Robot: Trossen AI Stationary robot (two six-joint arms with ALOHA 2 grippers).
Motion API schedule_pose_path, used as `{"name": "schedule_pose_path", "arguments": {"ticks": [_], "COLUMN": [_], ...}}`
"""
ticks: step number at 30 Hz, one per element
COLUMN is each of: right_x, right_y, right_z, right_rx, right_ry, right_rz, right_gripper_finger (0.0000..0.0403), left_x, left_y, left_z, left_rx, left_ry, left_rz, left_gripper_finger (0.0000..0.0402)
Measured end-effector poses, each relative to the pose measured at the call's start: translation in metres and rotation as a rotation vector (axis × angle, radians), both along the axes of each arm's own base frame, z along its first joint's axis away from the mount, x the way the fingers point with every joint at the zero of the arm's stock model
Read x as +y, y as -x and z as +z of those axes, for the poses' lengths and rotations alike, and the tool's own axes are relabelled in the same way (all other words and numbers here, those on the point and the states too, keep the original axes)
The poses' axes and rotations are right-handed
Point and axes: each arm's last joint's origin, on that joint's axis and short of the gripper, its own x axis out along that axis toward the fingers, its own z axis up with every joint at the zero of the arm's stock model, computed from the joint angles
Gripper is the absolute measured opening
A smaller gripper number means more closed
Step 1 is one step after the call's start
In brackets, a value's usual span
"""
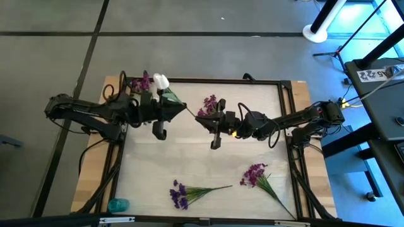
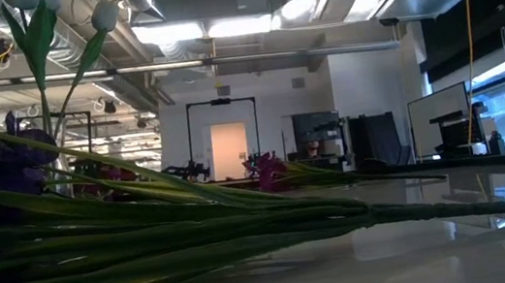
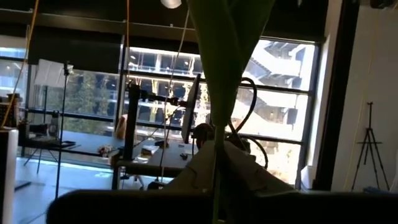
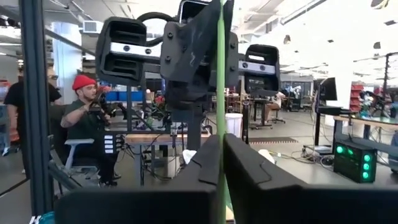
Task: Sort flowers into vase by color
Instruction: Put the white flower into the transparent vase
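Note:
A white flower with a white bud [image 1: 161, 81], green leaves [image 1: 174, 101] and a thin stem hangs in the air between both grippers over the table's far middle. My left gripper [image 1: 179, 106] is shut on it near the leaves. My right gripper [image 1: 199, 120] is shut on the stem's lower end. In the right wrist view the left gripper [image 4: 189, 46] faces me up the stem. One purple flower [image 1: 209, 103] lies flat behind the grippers. Two more [image 1: 184, 192] [image 1: 255, 173] lie near the near edge. Purple blossoms [image 1: 142, 82] stand at the far-left corner. My left gripper pinches the white flower's stem just below the leaves [image 3: 217, 127] between its two fingers, coming level from the table's left. The flower is lifted clear and the leaves spread past the fingertips. My right gripper pinches the same stem near its lower end [image 4: 220, 112] between its two fingers [image 4: 245, 162], coming level from the table's right, along the stem. The stem runs straight on toward the left gripper, clear of the table.
A teal object [image 1: 117, 205] sits at the near-left corner. Long green stems [image 2: 244, 226] lie across the low view close to the camera. A person in a red cap [image 4: 84, 118] sits beyond the table. The table's middle [image 1: 189, 157] shows bare board.

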Motion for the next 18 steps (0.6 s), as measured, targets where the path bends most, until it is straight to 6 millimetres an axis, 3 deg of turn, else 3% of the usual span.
{"name": "schedule_pose_path", "arguments": {"ticks": [6, 9, 13, 18], "right_x": [0.000, 0.005, 0.017, 0.043], "right_y": [-0.001, 0.005, 0.019, 0.028], "right_z": [-0.002, 0.005, 0.017, 0.008], "right_rx": [0.019, 0.014, 0.044, 0.199], "right_ry": [0.001, 0.000, 0.006, 0.023], "right_rz": [0.001, 0.014, 0.050, 0.067], "right_gripper_finger": [0.0131, 0.0198, 0.0274, 0.0322], "left_x": [0.001, 0.002, 0.000, 0.006], "left_y": [0.004, 0.016, 0.044, 0.100], "left_z": [0.004, 0.024, 0.055, 0.087], "left_rx": [0.066, 0.160, 0.300, 0.384], "left_ry": [-0.024, -0.063, -0.117, -0.116], "left_rz": [0.006, 0.079, 0.235, 0.475], "left_gripper_finger": [0.0004, 0.0004, 0.0004, 0.0004]}}
